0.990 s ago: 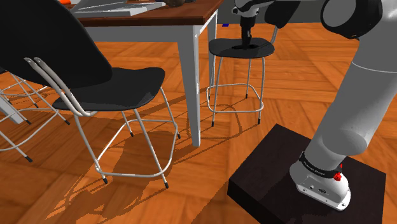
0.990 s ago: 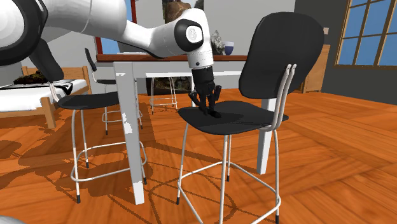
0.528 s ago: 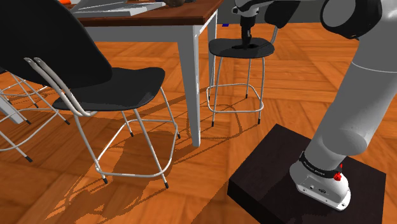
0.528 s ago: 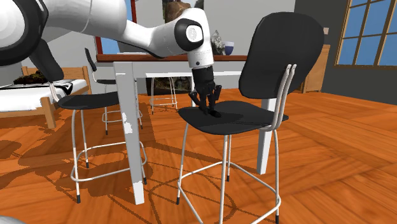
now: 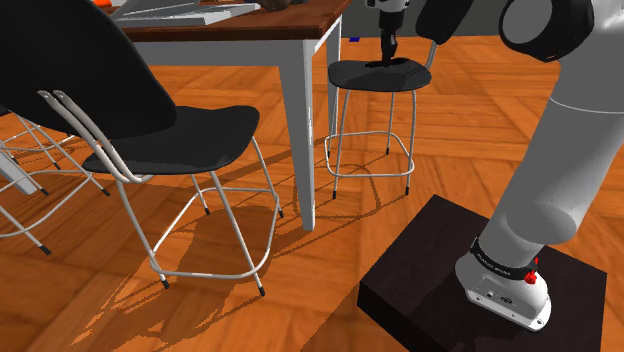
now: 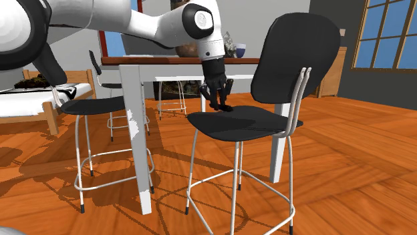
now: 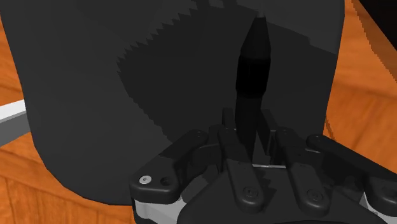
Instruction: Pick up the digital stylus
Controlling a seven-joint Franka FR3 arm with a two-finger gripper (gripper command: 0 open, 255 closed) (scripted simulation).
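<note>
The digital stylus (image 7: 253, 70) is a black tapered pen, clasped between my gripper's (image 7: 248, 137) two fingers with its tip pointing out sideways over the black chair seat (image 7: 95, 95). In the second exterior view my gripper (image 6: 219, 105) hangs a little above that seat (image 6: 250, 125), off its surface. The shoulder view has the gripper (image 5: 388, 55) at the far top, over the same seat (image 5: 372, 75). The gripper is shut on the stylus.
The chair's tall black backrest (image 6: 297, 57) rises beside the gripper. A wooden-topped table with white legs (image 6: 137, 127) stands just behind, with items on top. More black chairs (image 5: 180, 140) surround it. My stand (image 5: 480, 290) sits on the orange wood floor.
The gripper has risen from the chair seat, where it was pressed down earlier, lifting the stylus with it.
</note>
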